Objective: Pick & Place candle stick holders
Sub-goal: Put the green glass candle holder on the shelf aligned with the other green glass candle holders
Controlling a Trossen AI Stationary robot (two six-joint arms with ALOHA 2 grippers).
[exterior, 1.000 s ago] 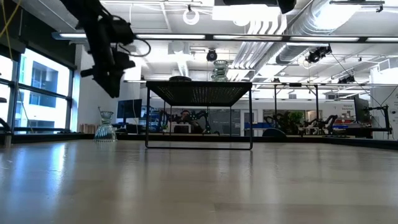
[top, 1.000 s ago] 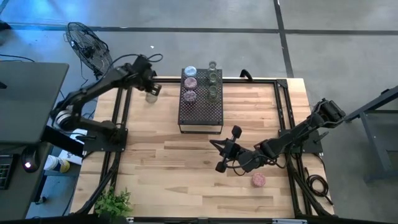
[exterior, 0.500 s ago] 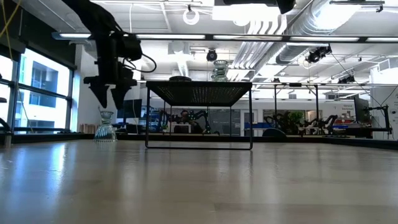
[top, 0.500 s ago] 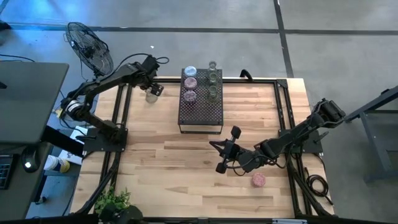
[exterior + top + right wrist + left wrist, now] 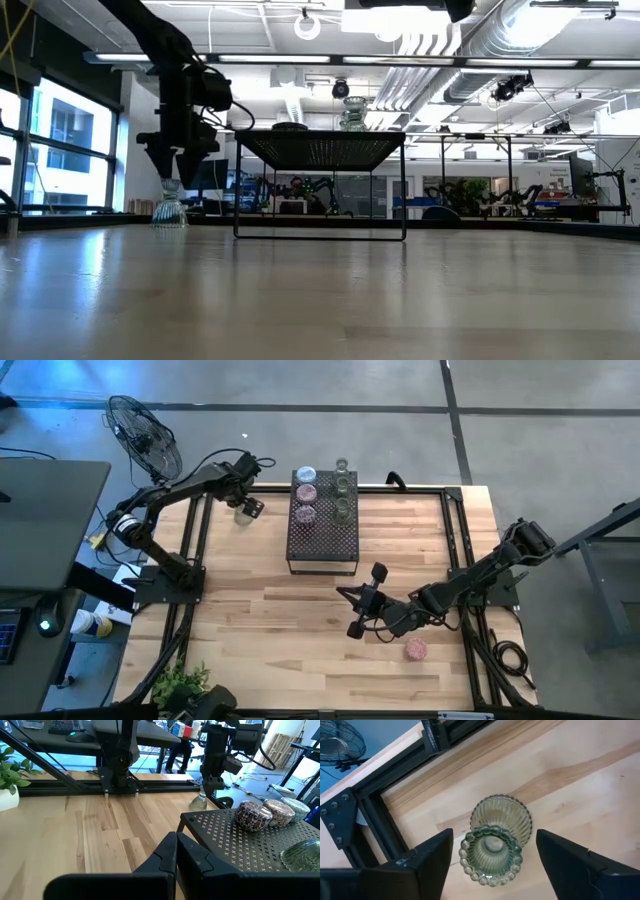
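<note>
Low view: left claw lower, nearer holder.

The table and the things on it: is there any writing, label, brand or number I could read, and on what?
None can be read.
The candle stick holders, the black stand and both arms show no lettering.
The colourful box in the room behind is too blurred to read.

You have eight candle stick holders: six on the black stand, one clear green beside it, one pink on the table.
</note>
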